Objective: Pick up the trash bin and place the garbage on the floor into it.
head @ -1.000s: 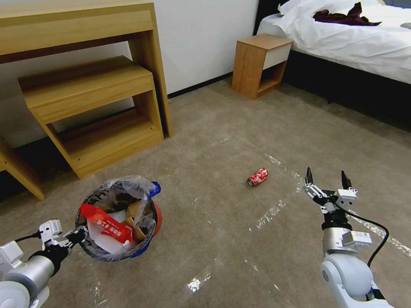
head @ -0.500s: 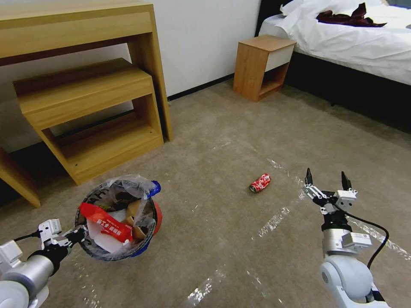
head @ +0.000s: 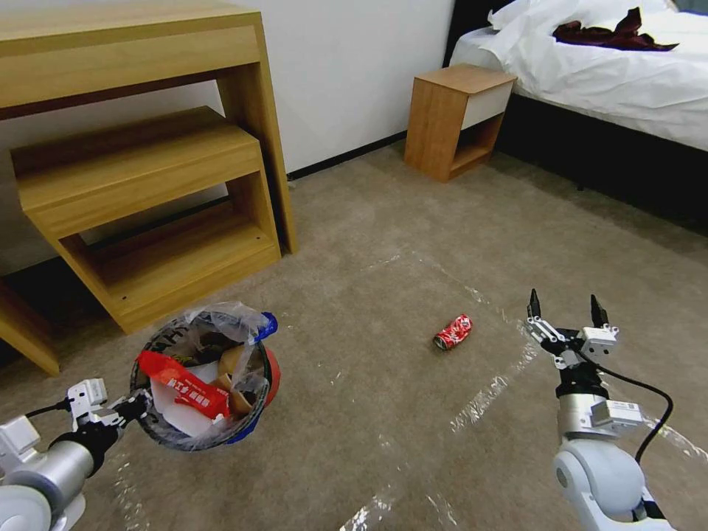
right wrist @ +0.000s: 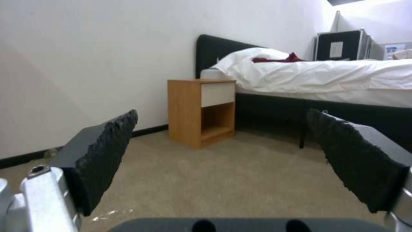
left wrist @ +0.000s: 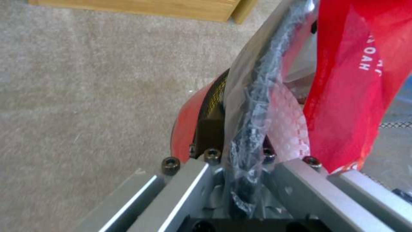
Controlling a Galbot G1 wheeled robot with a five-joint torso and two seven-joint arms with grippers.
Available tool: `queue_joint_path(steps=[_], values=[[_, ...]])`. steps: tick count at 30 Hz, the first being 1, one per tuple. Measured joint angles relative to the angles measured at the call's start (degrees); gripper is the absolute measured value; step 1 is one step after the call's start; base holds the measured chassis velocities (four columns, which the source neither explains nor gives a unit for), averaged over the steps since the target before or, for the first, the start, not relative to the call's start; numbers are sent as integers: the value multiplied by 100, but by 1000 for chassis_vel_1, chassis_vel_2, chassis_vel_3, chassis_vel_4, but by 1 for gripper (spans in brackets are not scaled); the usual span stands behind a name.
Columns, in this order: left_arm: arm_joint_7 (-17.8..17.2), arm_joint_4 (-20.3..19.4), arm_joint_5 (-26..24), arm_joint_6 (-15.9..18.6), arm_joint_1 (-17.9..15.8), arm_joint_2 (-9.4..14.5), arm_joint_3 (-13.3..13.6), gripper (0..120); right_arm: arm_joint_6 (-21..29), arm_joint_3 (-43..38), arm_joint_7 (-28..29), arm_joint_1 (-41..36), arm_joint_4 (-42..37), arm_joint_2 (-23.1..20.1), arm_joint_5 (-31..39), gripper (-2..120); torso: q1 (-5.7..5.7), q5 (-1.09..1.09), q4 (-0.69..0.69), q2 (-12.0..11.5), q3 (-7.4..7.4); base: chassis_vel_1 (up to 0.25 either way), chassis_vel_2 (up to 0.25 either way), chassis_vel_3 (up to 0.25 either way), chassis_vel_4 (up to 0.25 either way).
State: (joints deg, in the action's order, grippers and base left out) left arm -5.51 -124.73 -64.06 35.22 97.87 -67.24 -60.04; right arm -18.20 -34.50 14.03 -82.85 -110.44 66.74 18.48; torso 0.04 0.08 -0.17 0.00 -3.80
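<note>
The trash bin (head: 254, 428), red and blue with a black rim and a clear bag, hangs at the lower left with my left gripper (head: 136, 404) shut on its near rim (left wrist: 253, 106). Inside lie a red wrapper (head: 184, 383), white paper and tan carton scraps. A crushed red can (head: 453, 332), a piece of the garbage, lies on the floor (head: 383, 251), left of my right gripper (head: 564, 304). That gripper is held above the carpet, open, with nothing between its fingers (right wrist: 107, 154).
A wooden desk with a low shelf unit (head: 140, 184) stands at the back left. A wooden nightstand (head: 457, 118) and a bed with white sheets (head: 612, 66) stand at the back right. Shiny tape strips (head: 494, 391) cross the carpet near the can.
The whole head view has shifted: desk, nightstand and can sit slightly lower, the desk farther left and the other two farther right, so the camera moved. Both grippers hold the same pose, the bin still gripped.
</note>
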Motion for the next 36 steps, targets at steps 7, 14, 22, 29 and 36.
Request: queue_joint_path(steps=[7, 14, 22, 29, 36], values=[[-2, 3, 0, -2, -24, -4, 10, 0, -15, 34, -1, 41, 30, -24, 7, 100, 0, -1, -1, 0, 0, -108, 92, 94, -107], [-27, 4, -1, -2, -49, -8, 29, 0, -34, 25, -3, 44, 46, -91, 33, 100, 0, -1, 0, 0, 0, -86, 111, 91, -94], [-32, -15, 2, 0, -21, -43, 27, 0, -46, 37, -5, 62, 69, -96, 33, 100, 0, -1, 0, 0, 0, -95, 100, 89, -102], [-32, -46, 8, 1, -8, -78, 15, 0, -46, 51, -5, 66, 66, -118, 29, 100, 1, -1, 0, 0, 0, -115, 90, 106, -99], [-36, -94, 25, 2, 16, -105, 16, 0, -52, 50, -6, 55, 48, -148, 29, 100, 0, -1, 0, 0, 0, -86, 92, 87, -94]])
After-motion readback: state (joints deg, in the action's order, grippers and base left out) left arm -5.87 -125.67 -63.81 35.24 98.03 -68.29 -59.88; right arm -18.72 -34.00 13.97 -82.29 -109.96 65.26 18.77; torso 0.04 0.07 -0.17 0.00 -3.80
